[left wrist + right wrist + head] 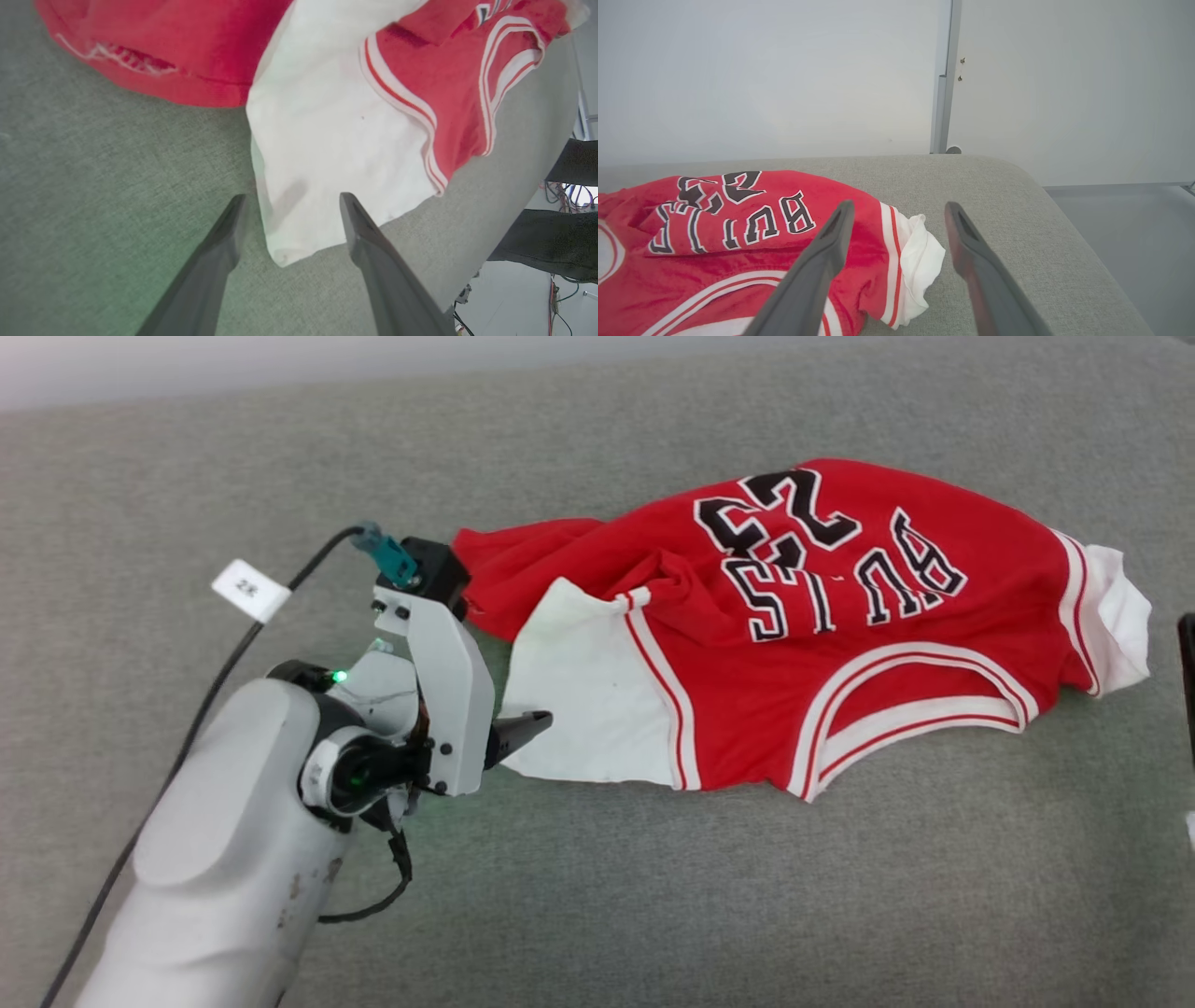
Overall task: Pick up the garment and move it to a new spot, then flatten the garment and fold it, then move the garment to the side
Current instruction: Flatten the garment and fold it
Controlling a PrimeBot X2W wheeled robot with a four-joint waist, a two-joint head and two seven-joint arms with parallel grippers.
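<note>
The garment [803, 644], a red jersey with white sleeves and black lettering, lies rumpled on the grey padded table [653, 896] with its neck opening toward me. My left gripper [523, 728] is at the near corner of the left white sleeve [579, 700]. Seen from the left wrist, the left gripper [292, 199] is open with that sleeve's corner [322, 154] lying between the fingers. My right gripper [900, 205] is open and is held nearly level off to the right of the other white sleeve [920, 261] at the garment's [738, 242] right end, apart from the cloth.
A black cable with a white tag [250, 588] runs along the left arm. The table's rounded right corner [1045, 196] drops to the floor, with a pale wall and post [943, 93] behind. Dark shapes and wires [565, 196] lie beyond the table edge.
</note>
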